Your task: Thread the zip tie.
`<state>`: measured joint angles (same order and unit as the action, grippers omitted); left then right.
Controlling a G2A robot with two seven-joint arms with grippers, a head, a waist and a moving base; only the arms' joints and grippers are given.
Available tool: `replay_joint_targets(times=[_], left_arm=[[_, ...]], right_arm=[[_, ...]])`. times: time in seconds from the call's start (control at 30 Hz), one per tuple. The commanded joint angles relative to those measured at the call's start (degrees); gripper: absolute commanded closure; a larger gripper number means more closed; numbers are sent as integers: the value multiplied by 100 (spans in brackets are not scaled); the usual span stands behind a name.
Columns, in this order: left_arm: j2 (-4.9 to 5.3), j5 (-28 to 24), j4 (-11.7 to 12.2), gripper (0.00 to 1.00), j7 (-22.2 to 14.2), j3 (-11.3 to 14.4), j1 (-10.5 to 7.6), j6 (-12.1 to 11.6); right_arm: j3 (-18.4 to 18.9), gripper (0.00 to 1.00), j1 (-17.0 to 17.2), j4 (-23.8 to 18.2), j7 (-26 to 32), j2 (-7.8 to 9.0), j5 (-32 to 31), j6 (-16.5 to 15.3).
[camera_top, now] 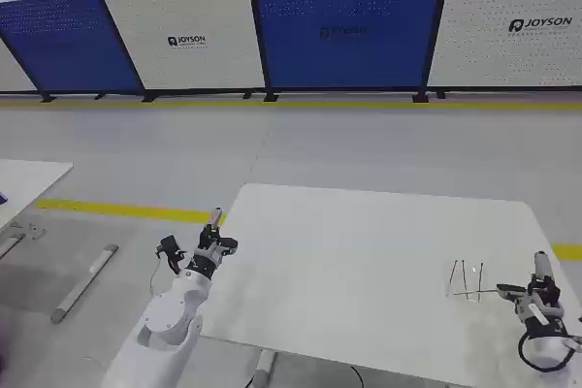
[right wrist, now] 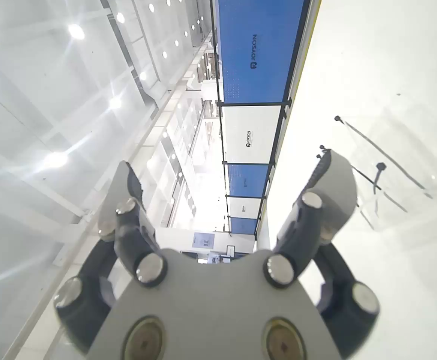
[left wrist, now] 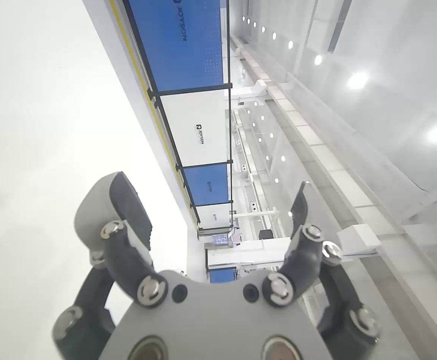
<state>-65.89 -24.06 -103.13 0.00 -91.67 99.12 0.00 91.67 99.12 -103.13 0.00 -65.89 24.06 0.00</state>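
We judge nothing threaded yet. Over the white counter (camera_top: 369, 262), the left end effector (left wrist: 218, 204) at lower left and the right end effector (right wrist: 227, 174) at lower right gape empty. The black zip ties (right wrist: 383, 155) lie loose near the right one.

Bright, even light all round. Ceiling lamps (right wrist: 75, 31) flare into starbursts in the right wrist view, the white table (camera_top: 369, 272) glares almost blank, shadows are faint, and straight lines bow at both wrist views' edges.
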Motion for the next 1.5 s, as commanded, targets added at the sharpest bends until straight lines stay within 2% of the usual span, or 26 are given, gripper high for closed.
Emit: replay_joint_targets(times=[0.0, 0.03, 0.07, 0.13, 0.3, 0.4, 0.53, 1.0, 1.07, 1.13, 1.33, 1.47], left_arm=[[0, 0, 0, 0, 0, 0, 0, 0], [0, 0, 0, 0, 0, 0, 0, 0], [0, 0, 0, 0, 0, 0, 0, 0], [0, 0, 0, 0, 0, 0, 0, 0], [0, 0, 0, 0, 0, 0, 0, 0], [0, 0, 0, 0, 0, 0, 0, 0], [0, 0, 0, 0, 0, 0, 0, 0], [0, 0, 0, 0, 0, 0, 0, 0], [0, 0, 0, 0, 0, 0, 0, 0], [0, 0, 0, 0, 0, 0, 0, 0], [0, 0, 0, 0, 0, 0, 0, 0], [0, 0, 0, 0, 0, 0, 0, 0]], right_arm=[[0, 22, 0, 0, 0, 0, 0, 0], [0, 22, 0, 0, 0, 0, 0, 0], [0, 0, 0, 0, 0, 0, 0, 0], [26, 0, -13, 15, 69, 2, 17, 33], [378, 0, -70, 15, 1096, 75, -9, 294], [704, 0, -109, -52, 1772, 146, -145, 542], [1055, 0, -269, -11, 3118, 281, -524, 923], [1113, 0, -343, 47, 3294, 301, -531, 979], [1286, 0, -526, 264, 3757, 345, -422, 1012], [1367, 0, -764, 458, 4361, 421, -681, 1067], [1357, 0, -1225, 942, 5311, 599, -1716, 1277], [1263, 0, -1475, 1368, 5538, 665, -2074, 1289]])
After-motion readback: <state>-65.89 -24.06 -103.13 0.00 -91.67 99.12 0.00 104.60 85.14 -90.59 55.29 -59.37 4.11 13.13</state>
